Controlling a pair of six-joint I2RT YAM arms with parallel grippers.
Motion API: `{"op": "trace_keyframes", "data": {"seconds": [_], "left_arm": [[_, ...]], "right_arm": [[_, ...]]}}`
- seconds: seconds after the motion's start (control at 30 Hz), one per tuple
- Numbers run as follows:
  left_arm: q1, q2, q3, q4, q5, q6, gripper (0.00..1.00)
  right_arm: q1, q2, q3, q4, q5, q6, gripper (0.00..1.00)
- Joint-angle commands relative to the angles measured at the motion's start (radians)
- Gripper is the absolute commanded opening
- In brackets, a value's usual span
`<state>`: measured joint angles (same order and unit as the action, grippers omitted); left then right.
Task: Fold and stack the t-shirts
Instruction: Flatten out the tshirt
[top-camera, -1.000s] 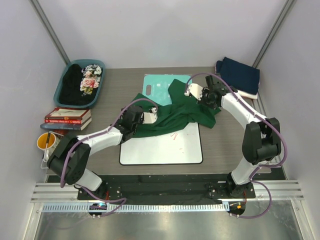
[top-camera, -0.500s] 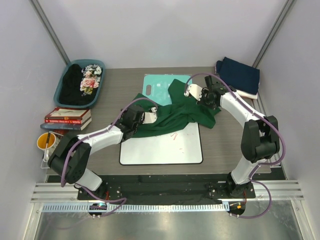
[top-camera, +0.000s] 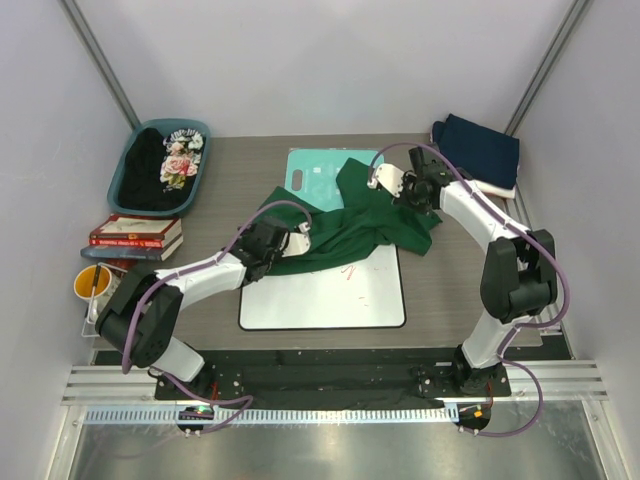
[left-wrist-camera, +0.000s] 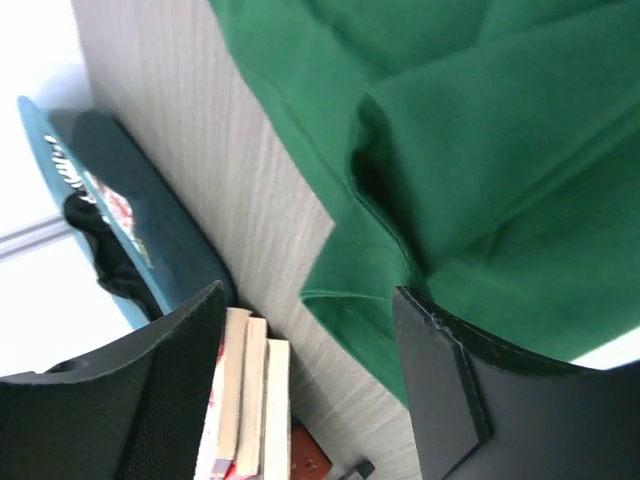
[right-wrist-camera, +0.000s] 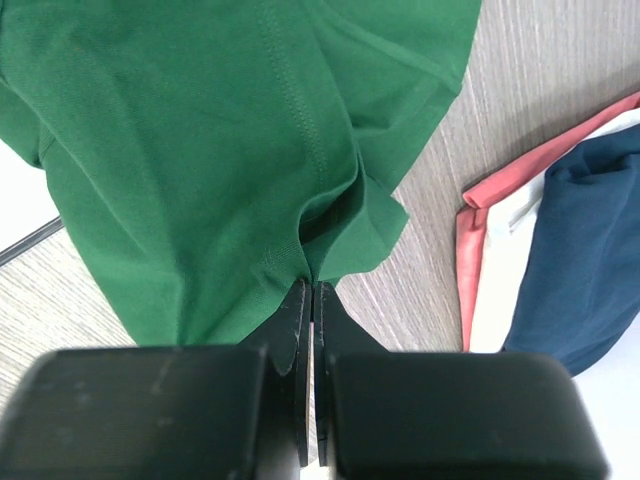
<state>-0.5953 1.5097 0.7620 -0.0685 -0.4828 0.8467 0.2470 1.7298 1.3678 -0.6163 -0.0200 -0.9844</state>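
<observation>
green t-shirt (top-camera: 352, 222) lies crumpled mid-table, spread across the top edge of the whiteboard (top-camera: 325, 295) and the lower right part of the teal board (top-camera: 308, 170). right gripper (right-wrist-camera: 311, 288): jaws pressed together to a thin slit, pinching a small fold at the shirt's hem on its right side; cloth fans away from the fingertips, bare table (right-wrist-camera: 440, 270) just beside it. left gripper (left-wrist-camera: 308, 293): jaws wide apart at the shirt's left edge, nothing clamped; a folded corner of green cloth sits in the gap, and the right-hand finger (left-wrist-camera: 450, 400) overlaps the cloth, contact cannot be told. top view puts the two grippers at opposite ends of the shirt, left one near the whiteboard's upper left corner, right one beside the teal board. folded stack at far right corner, well apart from the green shirt: navy shirt (right-wrist-camera: 590, 240) on top, white shirt (right-wrist-camera: 500, 290) and reddish shirt (right-wrist-camera: 470, 225) edges showing beneath. black floral shirt (top-camera: 165, 165) lies in the teal basket (top-camera: 122, 188) at far left, books (top-camera: 135, 235) just in front of it.
</observation>
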Motion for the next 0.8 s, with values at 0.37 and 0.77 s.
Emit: {"op": "trace_keyframes", "data": {"seconds": [0.37, 0.77], "left_arm": [[0.002, 0.011, 0.105, -0.183, 0.026, -0.155, 0.78], [0.002, 0.029, 0.082, -0.191, 0.058, -0.159, 0.77]], "right_arm": [[0.02, 0.037, 0.096, -0.025, 0.009, 0.004, 0.01], [0.029, 0.057, 0.123, -0.037, 0.014, 0.003, 0.01]]}}
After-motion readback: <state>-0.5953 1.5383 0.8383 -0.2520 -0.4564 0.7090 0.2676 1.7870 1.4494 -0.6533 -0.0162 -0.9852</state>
